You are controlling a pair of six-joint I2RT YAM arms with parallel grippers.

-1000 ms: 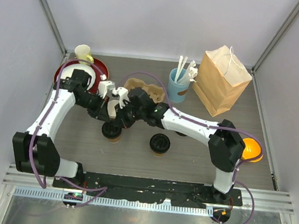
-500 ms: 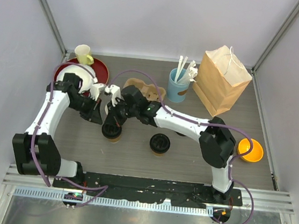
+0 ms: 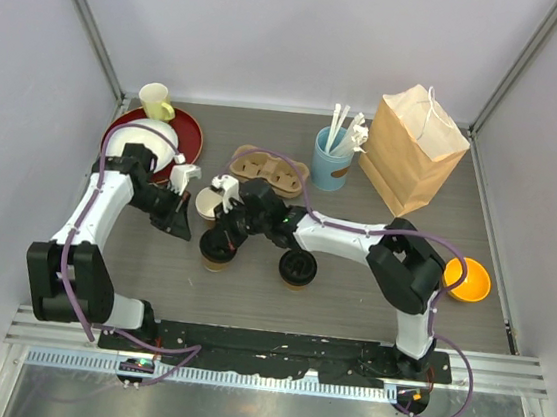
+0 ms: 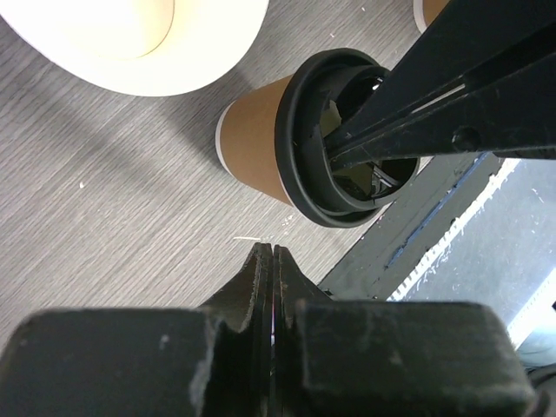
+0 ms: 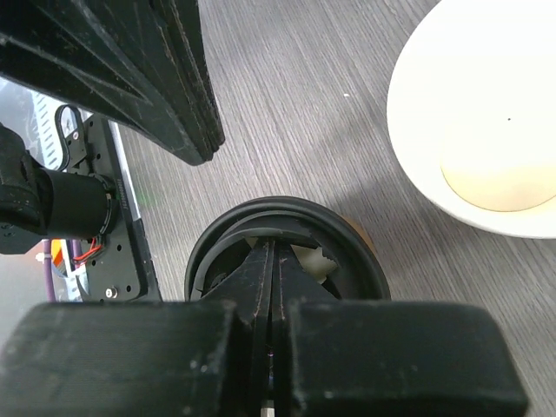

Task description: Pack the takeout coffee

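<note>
- Grey wood-grain surface (image 3: 348,307) inside white walls carries the goods. One capped cup (image 3: 215,254) stands just left of centre, and a second capped cup (image 3: 297,268) stands near it to the right. Both are upright and well apart from the paper bag (image 3: 413,148) at the back right.
- The cardboard carrier (image 3: 263,170) lies behind the two cups, and an open cup (image 3: 207,200) with a white inside sits just beside the first one.
- The right tool (image 5: 272,252) has its fingers pressed together, with the tip poking down into the sunken top of the black lid (image 4: 300,148). It holds nothing.
- The left tool (image 4: 272,254) is also pinched together and empty, hanging low just beside that cup's tan wall.
- Handling, as a judgement: the paper wall is light and dents easily, and the smooth lid is only pressed on. Lifting by the lid could pop it off.
- A better hold is across the tan wall below the lid's rim, with a gentle squeeze and the cup kept upright. Whether it holds liquid cannot be told.
- A second ago both arms were bunched over the carrier, partly hiding it. Since then the right tool has come down onto the lid and the left tool has drawn back to the left.
- The orange bowl (image 3: 469,281) was almost fully in view beside the right arm then, and still is now.
</note>
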